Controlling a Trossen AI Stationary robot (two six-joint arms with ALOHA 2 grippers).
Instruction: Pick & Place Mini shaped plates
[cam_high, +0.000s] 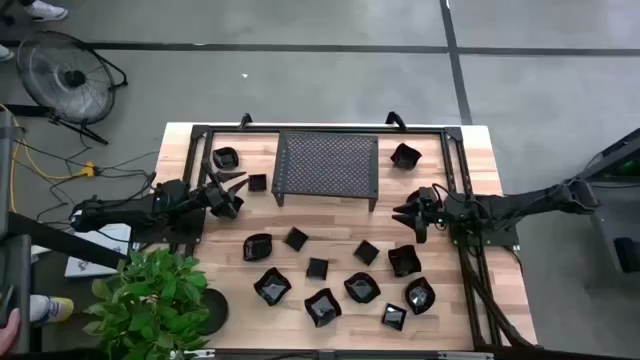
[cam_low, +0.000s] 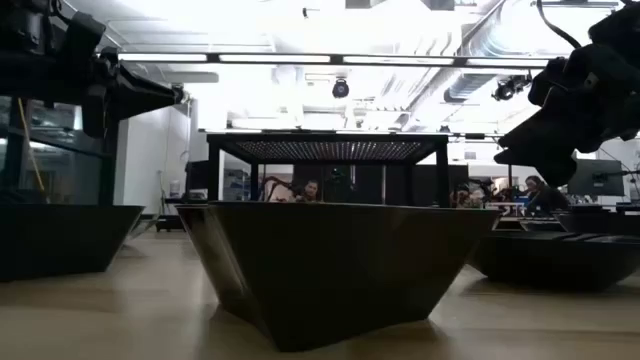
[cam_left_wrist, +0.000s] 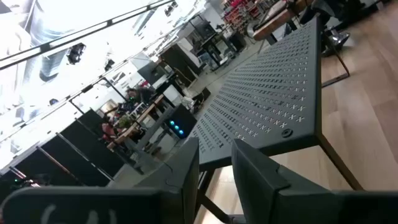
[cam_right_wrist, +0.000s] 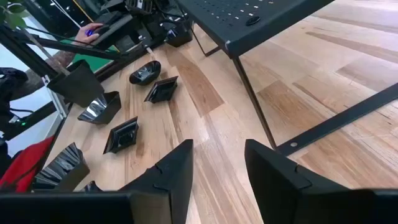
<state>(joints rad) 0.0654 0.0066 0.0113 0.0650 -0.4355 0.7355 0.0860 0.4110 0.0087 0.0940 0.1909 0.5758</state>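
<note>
From above you see the left gripper (cam_high: 232, 192) just left of the mesh rack (cam_high: 327, 166) and the right gripper (cam_high: 408, 215) off its right front corner, most mini shaped plates (cam_high: 318, 268) scattered before it, while your wrist views show both grippers' fingers (cam_left_wrist: 264, 177) parted, empty.

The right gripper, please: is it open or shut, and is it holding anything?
Open and empty: the right gripper shows bare wood between its fingers.
</note>
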